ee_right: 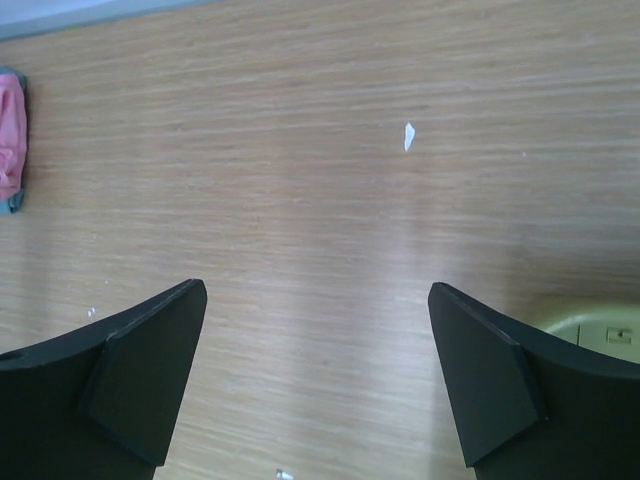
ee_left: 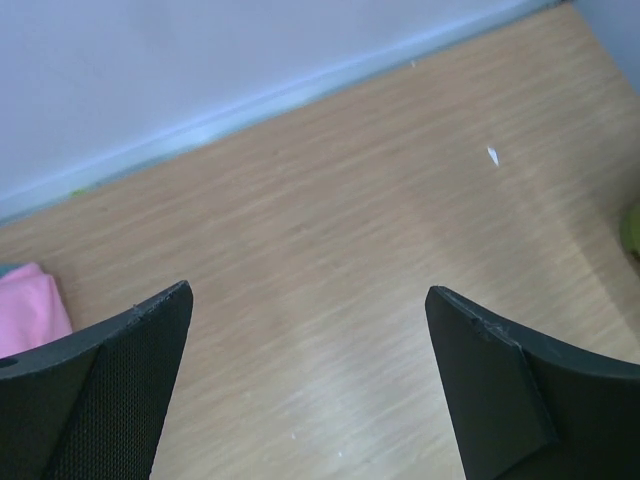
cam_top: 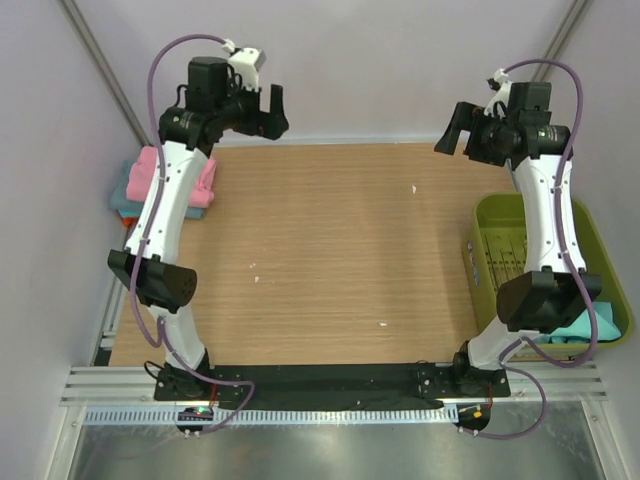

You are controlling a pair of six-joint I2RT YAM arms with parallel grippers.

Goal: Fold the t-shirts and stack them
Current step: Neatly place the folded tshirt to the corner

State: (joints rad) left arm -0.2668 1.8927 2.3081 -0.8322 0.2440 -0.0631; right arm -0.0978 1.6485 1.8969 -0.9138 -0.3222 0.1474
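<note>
A folded bright pink t-shirt [cam_top: 204,181] lies on top of a teal one [cam_top: 124,193] at the table's far left edge, partly hidden behind my left arm. The pink cloth [ee_left: 30,306] also shows at the left edge of the left wrist view, and again [ee_right: 9,133] in the right wrist view. Another teal t-shirt [cam_top: 584,326] lies in the basket's near end. My left gripper [cam_top: 263,110] hangs open over the far left of the table, holding nothing. My right gripper [cam_top: 460,128] hangs open over the far right, also holding nothing. Bare wood shows between both sets of fingers [ee_left: 150,340] [ee_right: 160,340].
An olive-green plastic basket [cam_top: 493,213] stands at the table's right edge, behind my right arm; its rim [ee_right: 600,330] shows in the right wrist view. Small white flecks [cam_top: 413,188] dot the wooden tabletop [cam_top: 330,240]. A pale wall runs along the back edge.
</note>
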